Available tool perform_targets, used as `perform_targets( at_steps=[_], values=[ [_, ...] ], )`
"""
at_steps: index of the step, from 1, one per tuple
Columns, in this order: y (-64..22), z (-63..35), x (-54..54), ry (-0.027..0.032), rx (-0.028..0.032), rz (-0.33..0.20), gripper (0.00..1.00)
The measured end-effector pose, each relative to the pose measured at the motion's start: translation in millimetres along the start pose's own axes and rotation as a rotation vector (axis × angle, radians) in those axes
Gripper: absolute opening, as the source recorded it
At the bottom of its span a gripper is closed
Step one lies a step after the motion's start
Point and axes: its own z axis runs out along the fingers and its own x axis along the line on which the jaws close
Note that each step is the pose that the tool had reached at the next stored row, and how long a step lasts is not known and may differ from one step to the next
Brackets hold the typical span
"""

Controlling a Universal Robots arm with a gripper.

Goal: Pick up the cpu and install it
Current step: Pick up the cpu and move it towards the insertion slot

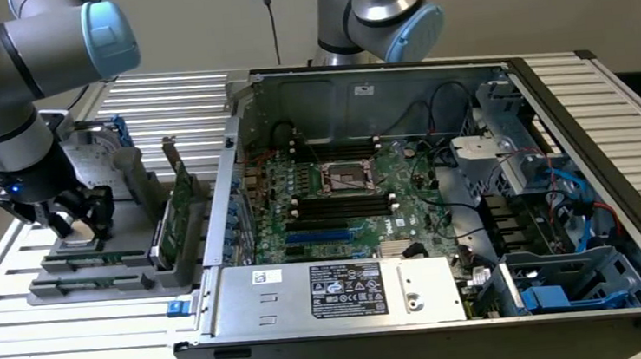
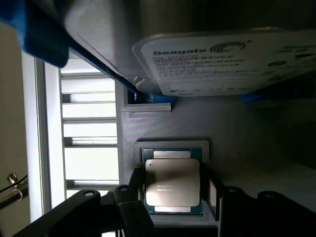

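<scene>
Slatted table (image 1: 627, 100): computer case (image 1: 382, 91), grey holder (image 1: 103, 284)

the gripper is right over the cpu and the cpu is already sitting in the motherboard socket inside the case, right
No. The gripper is right over the cpu, but the cpu lies in a grey holder outside the case, not in the socket; the wrist view shows it.

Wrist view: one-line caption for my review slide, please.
Gripper straddling the cpu in its grey holder, jaws open either side, labelled hard drive nearby.

cpu (image 2: 172, 181) in holder (image 2: 232, 133), beside hard drive (image 2: 222, 59)
</scene>
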Motion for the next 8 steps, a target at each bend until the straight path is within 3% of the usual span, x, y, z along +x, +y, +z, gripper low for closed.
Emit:
perform_targets(
  at_steps=[8],
  values=[
    [0.0,0.0,0.0,0.0001,0.0,0.0,0.58]
  ],
)
